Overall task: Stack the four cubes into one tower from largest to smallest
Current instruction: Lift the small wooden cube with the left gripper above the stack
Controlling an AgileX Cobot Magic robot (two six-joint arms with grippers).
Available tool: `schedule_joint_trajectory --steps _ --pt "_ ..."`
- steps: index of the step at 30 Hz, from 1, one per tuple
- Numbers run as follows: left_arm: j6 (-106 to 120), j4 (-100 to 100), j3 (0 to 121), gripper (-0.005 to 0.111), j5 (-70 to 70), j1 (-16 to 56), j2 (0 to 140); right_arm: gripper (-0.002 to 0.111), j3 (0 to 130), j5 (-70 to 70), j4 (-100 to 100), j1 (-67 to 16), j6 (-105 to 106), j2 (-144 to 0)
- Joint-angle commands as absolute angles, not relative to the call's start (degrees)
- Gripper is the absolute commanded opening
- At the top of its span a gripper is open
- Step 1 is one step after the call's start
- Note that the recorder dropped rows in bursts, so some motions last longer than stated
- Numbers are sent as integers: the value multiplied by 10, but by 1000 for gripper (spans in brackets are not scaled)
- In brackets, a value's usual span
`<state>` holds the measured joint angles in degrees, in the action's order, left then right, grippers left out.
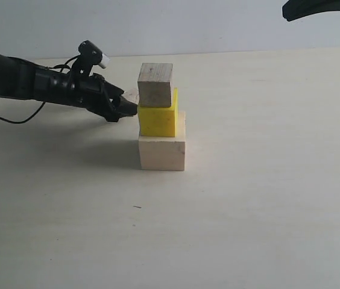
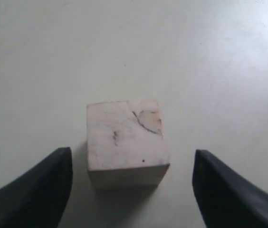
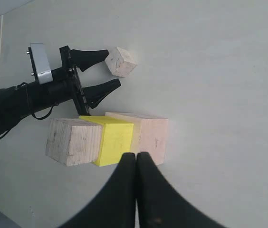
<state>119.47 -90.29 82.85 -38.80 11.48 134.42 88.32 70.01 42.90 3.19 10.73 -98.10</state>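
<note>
Left wrist view is showing the left gripper hanging spread wide, one dark finger on each side of the smallest pale bare-wood cube, neither touching it. The cube is lying on the pale table and looks slightly turned against the fingers. I would be squaring the wrist to its flat faces before closing evenly, taking opposite sides rather than corners. Just beside the hand the tower is standing three high: large pale wooden cube, bright yellow cube, small wooden cube, none quite centred. So the lift is wanting to go straight up and clear before crossing over, then a gentle, centred release. Farther off, the right gripper is hovering well to the side of the tower, fingers pressed together, pinching nothing.
</note>
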Motion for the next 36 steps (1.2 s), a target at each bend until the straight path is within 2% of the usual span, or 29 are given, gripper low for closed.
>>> schedule_joint_trajectory --steps 1,6,9,16,20,28,36 --pt "1197 -918 834 69 -395 114 1349 0 884 698 433 33 109 -974" --pt "1198 -919 834 69 -395 114 1349 0 884 697 433 33 109 -974" --pt "1199 -920 834 62 -381 114 1349 0 884 697 433 33 109 -974" --pt "1198 -920 834 18 -376 114 1349 0 884 697 433 33 109 -974" --pt "1163 -891 834 0 -378 114 1343 0 884 700 433 33 109 -974" --pt "1013 -707 834 0 -395 90 1276 0 884 700 433 33 109 -974" --pt "984 -661 834 0 -540 18 1146 0 884 700 433 33 109 -974"
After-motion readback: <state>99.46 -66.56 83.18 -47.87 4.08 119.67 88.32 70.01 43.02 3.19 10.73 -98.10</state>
